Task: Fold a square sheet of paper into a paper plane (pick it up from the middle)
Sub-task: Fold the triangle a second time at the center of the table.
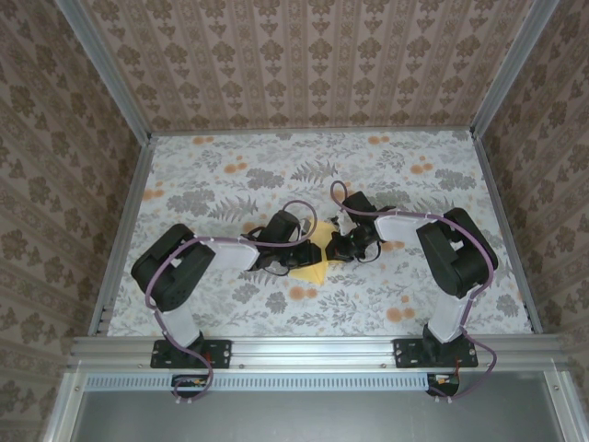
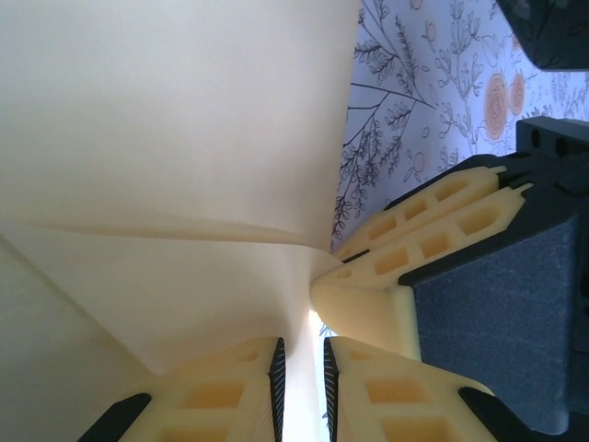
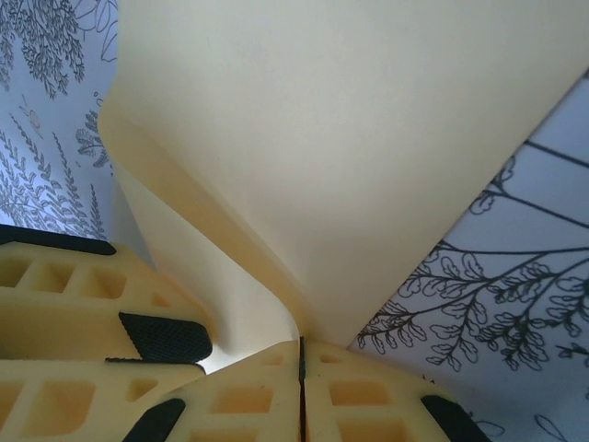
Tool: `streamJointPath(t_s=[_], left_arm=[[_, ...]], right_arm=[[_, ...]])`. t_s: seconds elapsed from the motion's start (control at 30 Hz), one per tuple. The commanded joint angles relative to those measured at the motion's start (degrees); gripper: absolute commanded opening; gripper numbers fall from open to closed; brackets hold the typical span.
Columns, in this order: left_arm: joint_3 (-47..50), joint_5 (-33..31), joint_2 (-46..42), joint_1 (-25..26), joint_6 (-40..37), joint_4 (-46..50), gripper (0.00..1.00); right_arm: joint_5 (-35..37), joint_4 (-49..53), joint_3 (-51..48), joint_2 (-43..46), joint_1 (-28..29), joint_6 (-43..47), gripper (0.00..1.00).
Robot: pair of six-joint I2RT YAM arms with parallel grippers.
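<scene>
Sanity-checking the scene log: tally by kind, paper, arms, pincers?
square sheet of paper: 1
arms: 2, left arm and right arm
pincers: 2, left pincer and right pincer, only the right shut on the paper
Total: 5

Smooth matt paper sheet (image 3: 368, 138) — right pincer fingers (image 3: 248, 396) matt plastic.
</scene>
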State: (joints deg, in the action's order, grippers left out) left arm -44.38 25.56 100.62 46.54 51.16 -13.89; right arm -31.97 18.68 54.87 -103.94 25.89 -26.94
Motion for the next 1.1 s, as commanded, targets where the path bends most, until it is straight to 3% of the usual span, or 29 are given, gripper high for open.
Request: streamJointPath(t_s=[0.0,0.73,0.9,1.07], left_arm=[[-1.03,0.22,1.05,0.44,-1.23,1.67,0.22],[-1.25,-0.75,1.62,0.48,-0.20,4.24,0.22],[-2.04,-2.44,1.77,0.56,0.66,8.56,0.21],[-2.18,-4.10,2.12,0.74,2.39,11.19,0.19]], right_arm=[[2.08,2.40,1.57,-1.31,0.13,0.89,0.08],[2.41,2.44,1.93,-2.10,0.17,0.76,0.10],[3.55,2.70,2.07,-1.12,0.13,0.03,0.14],[8.37,0.39,0.12,5.32,0.08,-2.00,0.20]])
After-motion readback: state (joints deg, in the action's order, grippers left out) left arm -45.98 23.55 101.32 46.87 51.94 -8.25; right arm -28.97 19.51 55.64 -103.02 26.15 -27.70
